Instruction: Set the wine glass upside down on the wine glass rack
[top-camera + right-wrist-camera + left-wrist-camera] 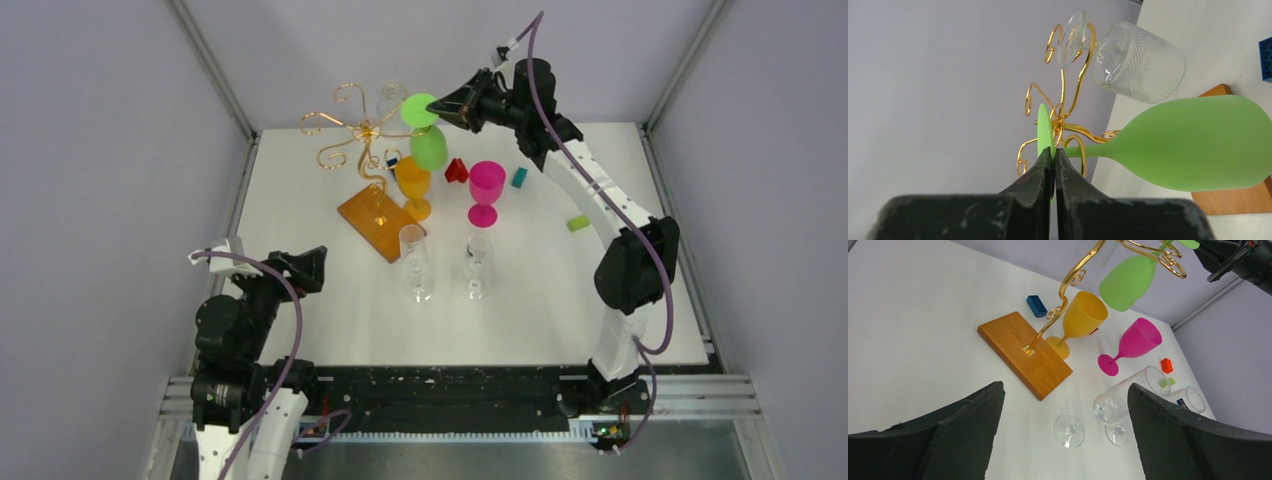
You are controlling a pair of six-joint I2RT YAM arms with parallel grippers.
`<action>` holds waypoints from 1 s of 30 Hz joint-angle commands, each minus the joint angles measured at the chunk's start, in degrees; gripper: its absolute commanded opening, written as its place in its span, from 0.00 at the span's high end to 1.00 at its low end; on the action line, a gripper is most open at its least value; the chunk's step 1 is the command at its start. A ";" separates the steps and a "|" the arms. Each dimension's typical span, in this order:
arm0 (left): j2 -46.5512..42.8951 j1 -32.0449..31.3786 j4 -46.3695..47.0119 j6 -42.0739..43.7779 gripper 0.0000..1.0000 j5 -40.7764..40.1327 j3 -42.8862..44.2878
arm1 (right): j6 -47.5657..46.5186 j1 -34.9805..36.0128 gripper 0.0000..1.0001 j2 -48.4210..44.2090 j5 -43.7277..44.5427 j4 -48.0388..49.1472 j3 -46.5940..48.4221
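Between tips of right tool (pixel 1053 151), foot of green wine glass (pixel 1198 145)

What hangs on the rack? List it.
A clear patterned glass hangs inverted from one arm. The green wine glass, foot pinched by the right gripper, is at another; its seating is hidden.

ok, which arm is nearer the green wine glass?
Right. The right arm is at the wine glass rack, jaws shut on the green wine glass by its foot. The left arm sits at the near-left corner of the table, jaws open, well away.
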 commanded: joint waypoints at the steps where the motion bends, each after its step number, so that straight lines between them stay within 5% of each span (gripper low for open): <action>1: 0.34 -0.10 1.11 1.02 0.03 0.46 -0.28 | 0.68 -0.27 1.00 2.55 -1.52 1.88 5.54; 8: 0.02 -0.10 0.70 1.02 0.03 0.63 -0.48 | 0.11 0.43 1.00 4.66 -4.14 1.06 8.81; 20: -0.91 -0.10 0.58 0.94 0.03 1.51 -0.12 | -1.08 0.52 0.78 5.40 -4.78 1.08 9.60; 30: -1.28 -0.10 -0.18 0.89 0.03 1.60 0.07 | -0.76 0.53 0.81 8.23 -4.86 1.00 12.65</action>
